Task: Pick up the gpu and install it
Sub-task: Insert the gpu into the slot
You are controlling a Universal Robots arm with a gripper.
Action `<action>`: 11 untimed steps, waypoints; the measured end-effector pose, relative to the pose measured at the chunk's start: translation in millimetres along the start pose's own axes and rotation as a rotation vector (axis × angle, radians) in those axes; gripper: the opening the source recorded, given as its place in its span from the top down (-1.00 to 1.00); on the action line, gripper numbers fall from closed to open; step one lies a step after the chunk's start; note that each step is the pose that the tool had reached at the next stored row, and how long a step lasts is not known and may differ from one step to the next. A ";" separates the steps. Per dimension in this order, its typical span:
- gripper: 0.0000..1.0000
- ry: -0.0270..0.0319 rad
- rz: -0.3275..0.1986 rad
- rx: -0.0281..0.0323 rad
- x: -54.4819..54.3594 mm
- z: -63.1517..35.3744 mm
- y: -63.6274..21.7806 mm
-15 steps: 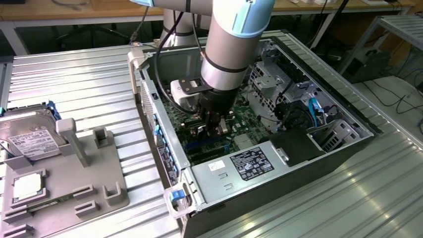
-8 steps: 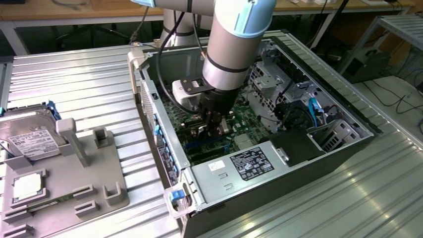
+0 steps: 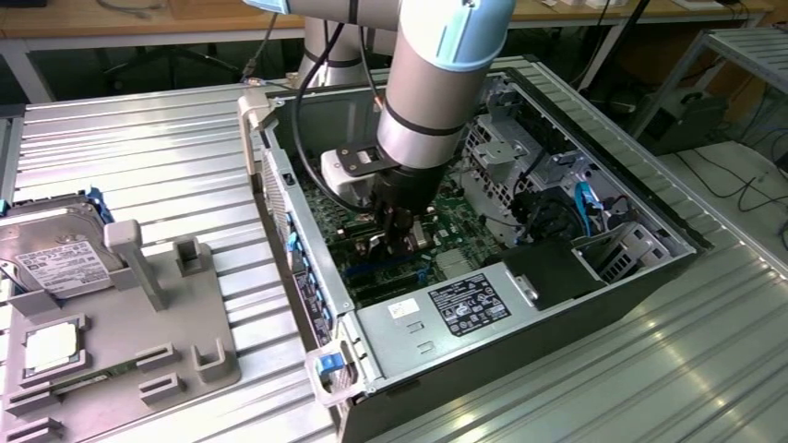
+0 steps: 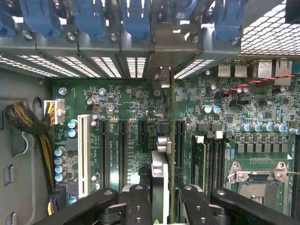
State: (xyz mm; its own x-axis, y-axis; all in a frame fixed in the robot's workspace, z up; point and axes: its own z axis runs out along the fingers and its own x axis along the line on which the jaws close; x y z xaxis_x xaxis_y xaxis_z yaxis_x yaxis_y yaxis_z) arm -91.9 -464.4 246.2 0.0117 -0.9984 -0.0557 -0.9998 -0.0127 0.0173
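Labels first, nearest the exterior camera. PSU point(image 3: 474, 305) at five o'clock in the exterior view carries a black sticker and a small white one, with print too fine to read. Drive point(image 3: 55, 254) at nine o'clock has a white label, also unreadable. It sits on the grey fixture point(image 3: 124, 341) beside a bare CPU chip point(image 3: 52, 346). Fixture lies well apart from the case point(image 3: 640, 198), on the ribbed metal table point(image 3: 161, 157).

Mid-scene: arm point(image 3: 431, 83) reaches down into the open case near frame centre. Gripper point(image 3: 397, 231) sits low over the motherboard point(image 3: 462, 240). Jaws are narrowed partway and clamped on the gpu point(image 4: 160, 180), one black finger point(image 4: 138, 206) against each face. Card is held upright and edge-on.

Wrist view adds what the arm hides from outside:
- gpu lines up between two black expansion slots.
- Its silver bracket end point(image 4: 162, 77) is up against the case's rear slot wall.
- Whether the card edge is seated in a slot cannot be told.
- A white slot point(image 4: 84, 154) stands near a braided yellow-black cable point(image 4: 28, 122).
- An open CPU socket point(image 4: 255, 180) sits beyond the memory slots.
- Blue clips point(image 4: 89, 18) run along the rear wall.
- Board silkscreen is too small to read.

Far, at twelve o'clock in the exterior view: wooden benches point(image 3: 124, 23).
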 end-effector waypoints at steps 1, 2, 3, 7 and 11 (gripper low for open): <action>0.44 0.0000 0.000 0.0000 0.0 0.3 0.0; 0.44 0.0001 0.000 -0.0001 0.0 0.5 0.0; 0.44 0.0003 0.000 -0.0002 0.0 0.7 0.0; 0.44 0.0002 0.000 -0.0002 -0.1 1.6 0.0; 0.44 0.0002 0.000 -0.0002 -0.5 2.7 0.0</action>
State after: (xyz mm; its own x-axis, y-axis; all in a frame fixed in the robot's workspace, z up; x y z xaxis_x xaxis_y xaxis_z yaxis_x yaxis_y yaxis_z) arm -91.9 -463.8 243.4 0.0117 -0.9984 -0.0554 -0.9998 -0.0127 0.0175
